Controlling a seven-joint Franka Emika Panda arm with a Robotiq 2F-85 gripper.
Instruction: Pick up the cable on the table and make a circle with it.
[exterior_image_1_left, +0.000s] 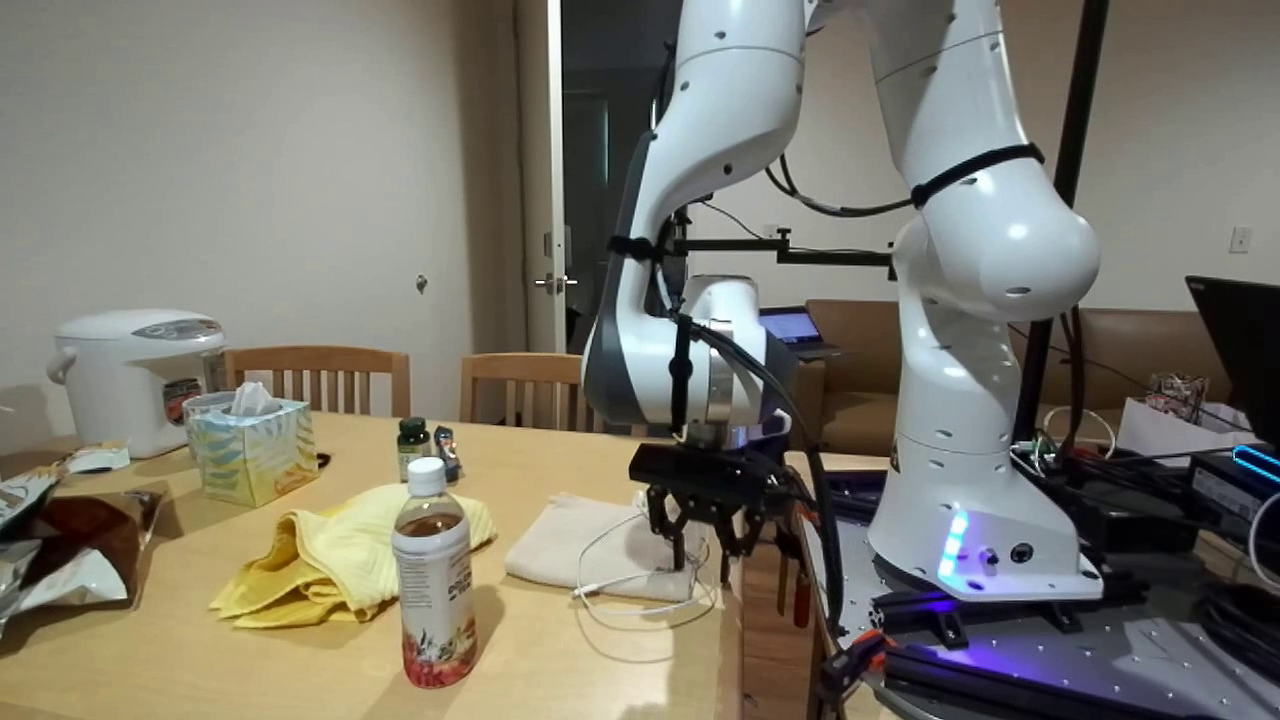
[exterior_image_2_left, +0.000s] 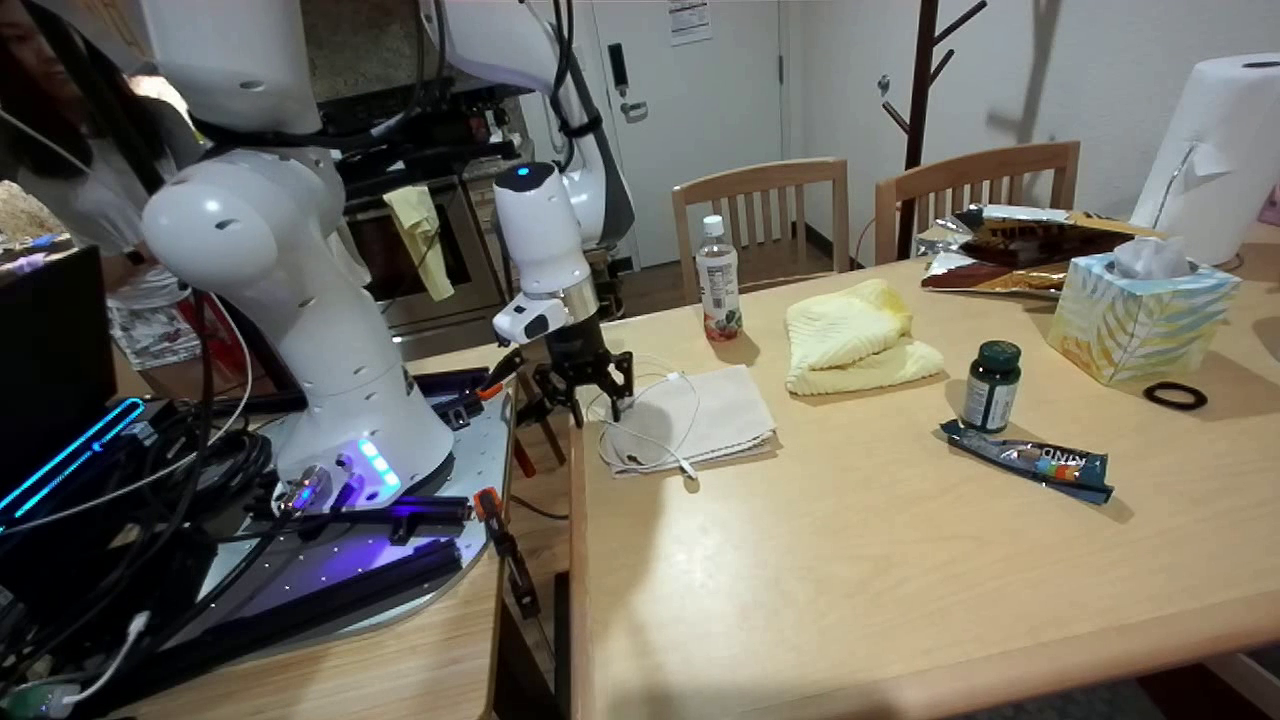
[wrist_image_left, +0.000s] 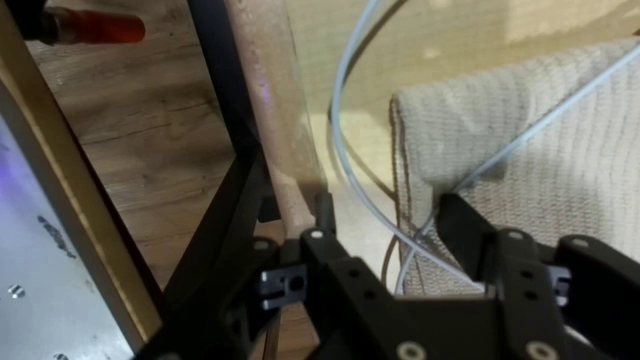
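White cable (wrist_image_left: 336, 115), I'd say not yet grasped.
It lies looped across folded beige cloth (exterior_image_1_left: 550, 540) and bench (exterior_image_2_left: 850, 560); the claw (wrist_image_left: 386, 200) stands spread astride it, so lifting and circle-making both remain.

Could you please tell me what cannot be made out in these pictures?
Part of the cable: wrist view, hidden by the fingers.
The green bottle: label print too small in both exterior views.
Part of the foil packaging: in an exterior view, cut off by the left edge.

Gripper (wrist_image_left: 386, 206) spread wide at table edge (wrist_image_left: 270, 110); pale cable (wrist_image_left: 500, 155) curves, crosses itself, runs partly over beige cloth (wrist_image_left: 545, 200).
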